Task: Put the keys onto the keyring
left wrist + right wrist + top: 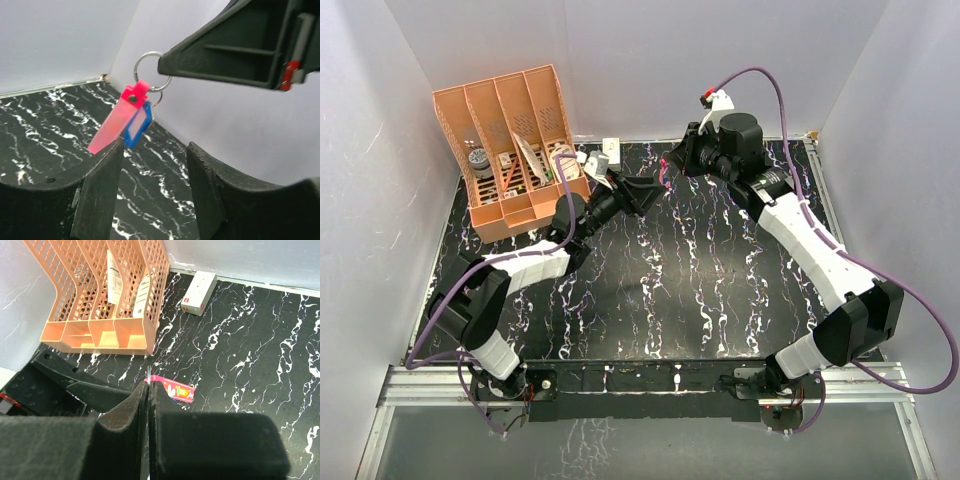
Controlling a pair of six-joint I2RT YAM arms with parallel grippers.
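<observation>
Left gripper (155, 150): jaws stand partly open with nothing between them. The lower tip of the keyring (116, 124) hangs just above the left finger (97, 190); contact cannot be determined.

Right gripper (149, 390): fingers pressed together and closed on the keyring, pinching its metal ring (136, 66). The pink tab hangs tilted from that ring, clear of the black marbled table (700, 290). A blue key (138, 126) tag hangs directly behind the tab from a second, smaller ring.

Far side: an orange rack (510, 150) stands at the back left corner. A small white box (199, 286) lies beside it, against the rear wall.
</observation>
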